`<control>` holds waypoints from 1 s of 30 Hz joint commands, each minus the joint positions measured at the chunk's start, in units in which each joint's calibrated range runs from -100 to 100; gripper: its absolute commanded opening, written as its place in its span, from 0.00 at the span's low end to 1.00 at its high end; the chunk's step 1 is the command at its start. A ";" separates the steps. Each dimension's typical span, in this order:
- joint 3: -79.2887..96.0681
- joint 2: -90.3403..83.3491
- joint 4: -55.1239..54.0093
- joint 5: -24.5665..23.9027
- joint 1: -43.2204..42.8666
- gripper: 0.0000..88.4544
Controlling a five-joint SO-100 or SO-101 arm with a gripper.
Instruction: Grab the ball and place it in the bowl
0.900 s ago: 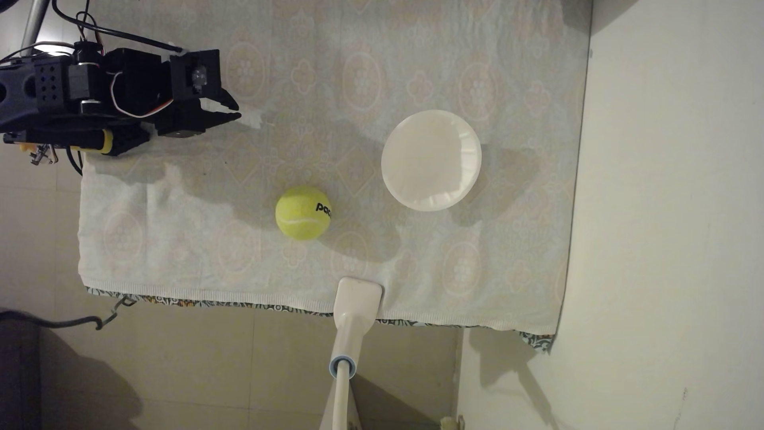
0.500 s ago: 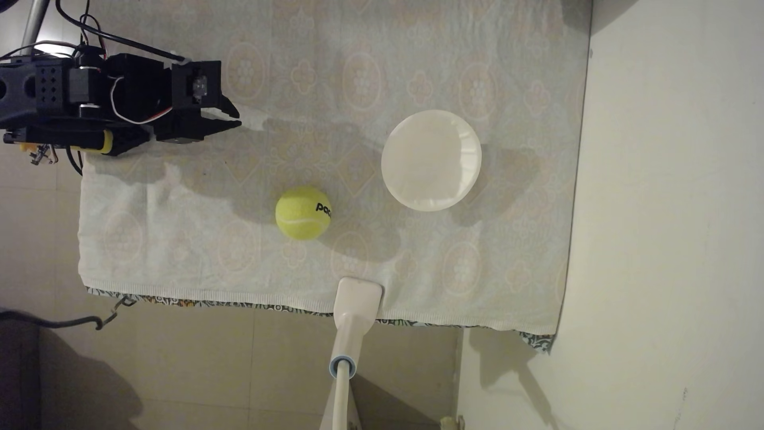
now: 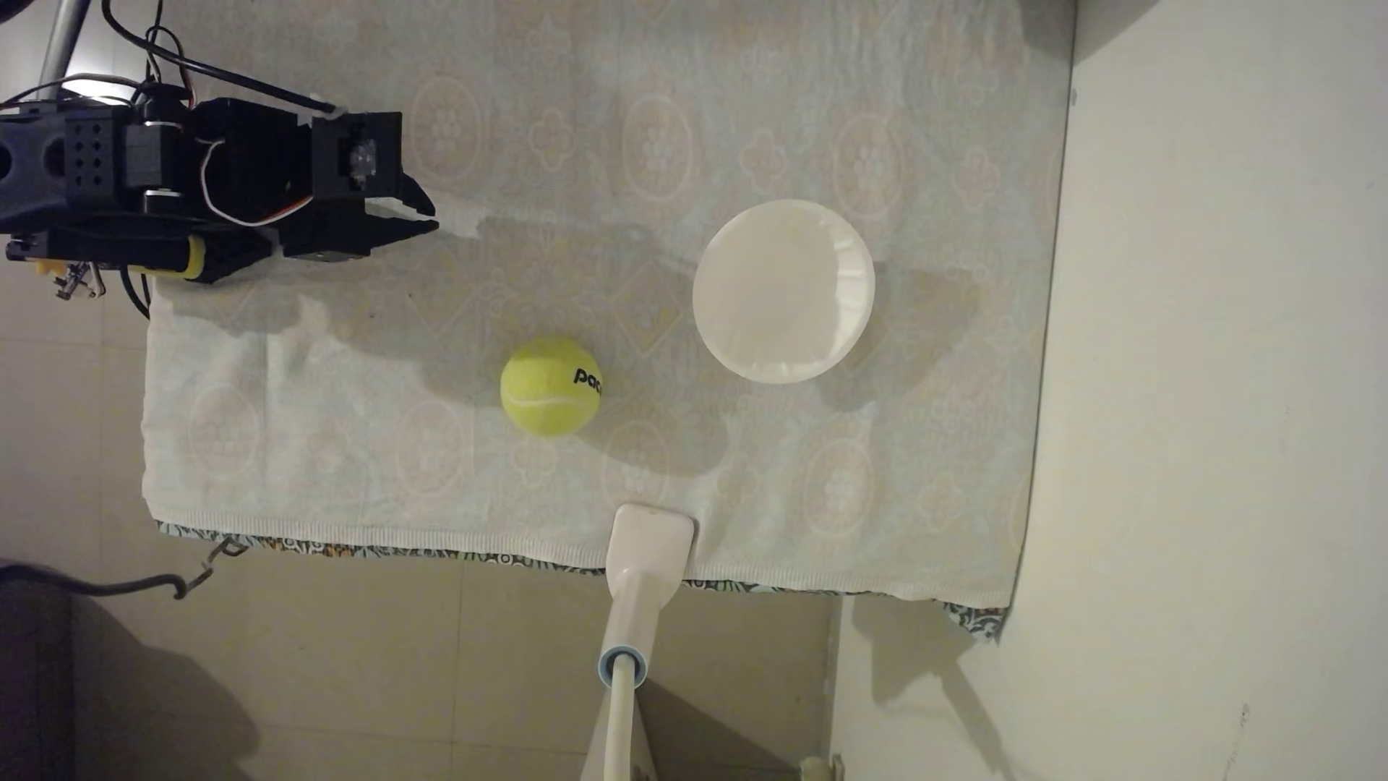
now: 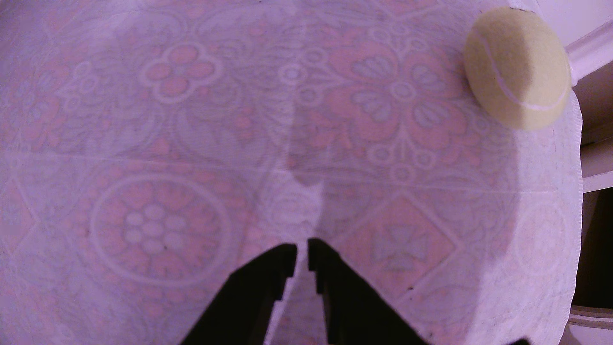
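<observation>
In the wrist view the gripper [image 4: 302,243] enters from the bottom edge, its two black fingers [image 4: 265,275] drawn almost together with only a thin slit of cloth showing between the tips, and nothing held between them. It hangs above the patterned cloth [image 4: 172,139], pointing across it. Beyond and to the right of the gripper in this view, near the cloth's hemmed edge, sits the ball [image 4: 515,68], yellow-green with a white seam curving over it, well apart from the fingertips.

In the fixed view the arm [image 3: 150,188] reaches in from the left edge, folded low and compact, black with white and dark wires looping over it. The gripper [image 3: 432,214] is at its right end, over the upper left part of the cloth [image 3: 526,113], the fingertips close together and pointing toward the right. The ball [image 3: 550,387] lies on the cloth below and to the right of the gripper, clear of it, black lettering showing on its right side. Farther from the gripper, up and right of the ball and not touching it, stands the bowl [image 3: 783,291], round, white, upright and empty, with ribs visible on its inner wall. Below the ball, at the cloth's lower hem, a white paddle-shaped handle [image 3: 650,548] with a blue ring [image 3: 622,667] rests on the edge.
</observation>
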 commanded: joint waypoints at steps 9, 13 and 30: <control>0.63 -0.64 -1.20 0.00 1.11 0.00; 0.63 -0.64 -1.20 -0.10 1.22 0.00; -1.19 -0.64 1.10 -0.24 3.53 0.00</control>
